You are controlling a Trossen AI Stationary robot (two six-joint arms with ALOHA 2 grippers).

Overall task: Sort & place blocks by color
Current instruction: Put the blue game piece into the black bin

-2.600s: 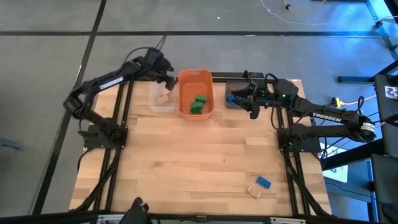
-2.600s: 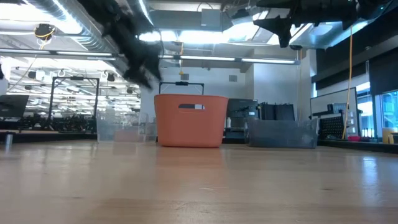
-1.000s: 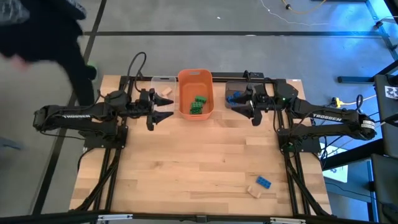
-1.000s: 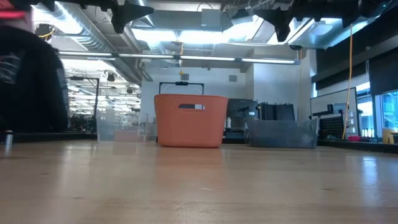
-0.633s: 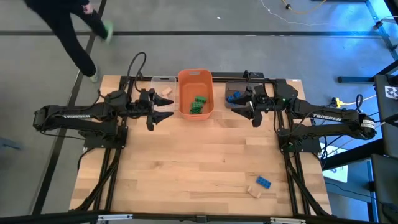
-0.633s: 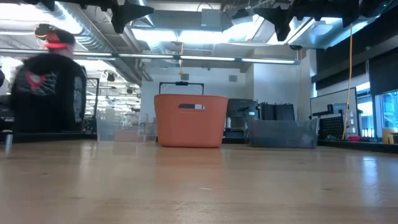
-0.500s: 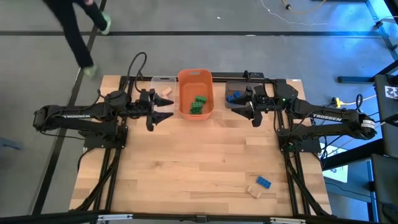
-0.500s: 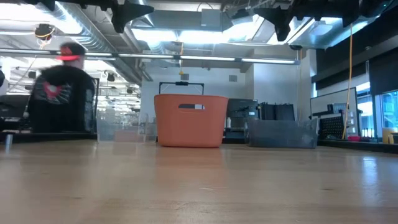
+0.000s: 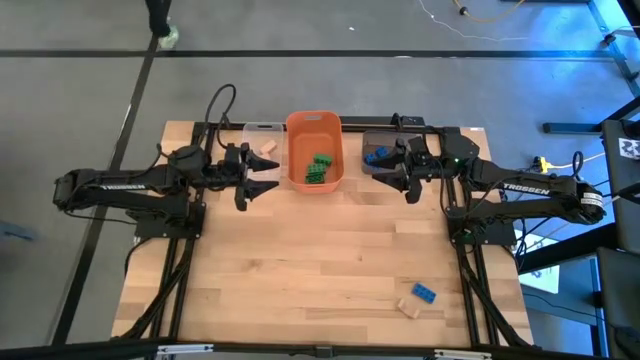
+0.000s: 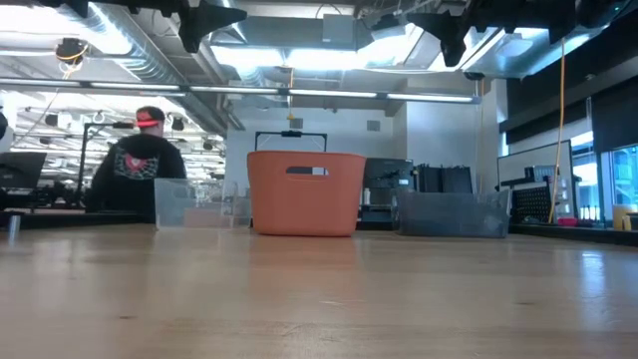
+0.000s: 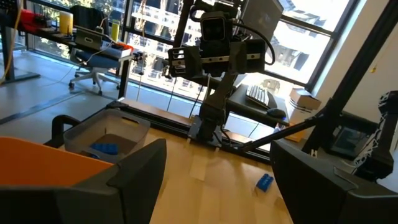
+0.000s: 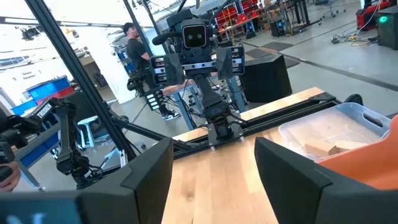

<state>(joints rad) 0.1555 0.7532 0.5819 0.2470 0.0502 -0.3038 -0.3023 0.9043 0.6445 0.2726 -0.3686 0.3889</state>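
Green blocks lie in the orange bin, tan blocks in the clear bin, and blue blocks in the grey bin. One blue block and one tan block lie on the table near its near right corner. My left gripper hangs open above the table, left of the orange bin. My right gripper hangs open to the right of that bin, beside the grey bin. The left wrist view shows the grey bin's blue block and the loose blue block.
The three bins stand in a row along the table's far edge, seen level as clear bin, orange bin and grey bin. Bare wood spreads across the middle and near part. A person stands beyond the far left corner.
My left arm has moved and risen; my right arm has kept nearly still. A person beyond the table's far left corner has walked away from the table.
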